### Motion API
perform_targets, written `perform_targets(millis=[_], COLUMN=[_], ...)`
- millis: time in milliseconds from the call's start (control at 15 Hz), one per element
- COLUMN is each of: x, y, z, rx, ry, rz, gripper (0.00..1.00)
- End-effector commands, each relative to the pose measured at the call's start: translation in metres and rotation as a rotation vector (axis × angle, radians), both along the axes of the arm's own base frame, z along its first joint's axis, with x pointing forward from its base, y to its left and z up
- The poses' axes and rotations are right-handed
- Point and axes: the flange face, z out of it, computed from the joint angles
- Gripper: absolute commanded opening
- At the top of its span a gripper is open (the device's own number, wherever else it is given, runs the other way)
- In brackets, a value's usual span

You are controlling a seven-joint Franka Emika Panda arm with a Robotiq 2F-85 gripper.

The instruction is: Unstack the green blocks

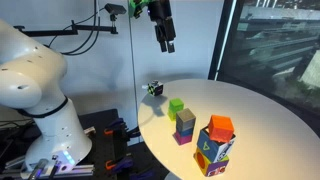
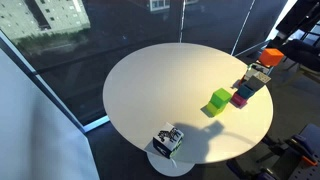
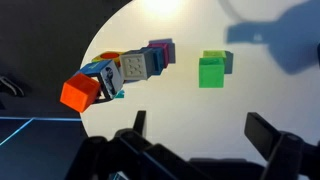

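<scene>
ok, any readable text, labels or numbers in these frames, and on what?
No legible text in any view.
Multicoloured block pile: printed face markings, too blurred to read.
Small black-and-white cube: pattern too small to read.
Green blocks: plain, no markings visible.

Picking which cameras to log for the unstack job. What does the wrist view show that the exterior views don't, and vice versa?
Wrist only: a close-up of the claw, its fingers spread wide, looking down. Exterior only: the white robot base and a small black-and-white object near the edge of the table. Shared: the green blocks, the grey, blue and magenta stack, the orange-topped pile, and that round white table.
</scene>
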Motion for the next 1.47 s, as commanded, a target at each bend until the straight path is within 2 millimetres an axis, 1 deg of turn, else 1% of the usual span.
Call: perform_targets(millis=[0, 733, 1133, 1400], x=[0.000, 0.001, 0.011, 0.023], y=[0.000, 0.000, -0.001, -0.002], z=[0.001, 0.002, -0.009, -0.025], rx=[0.000, 0.002, 0.024, 0.053], ry=[0.000, 0.002, 0.006, 0.022], rz=[0.000, -0.005, -0.008, 0.001], gripper=[1.00, 1.00, 1.00, 1.00])
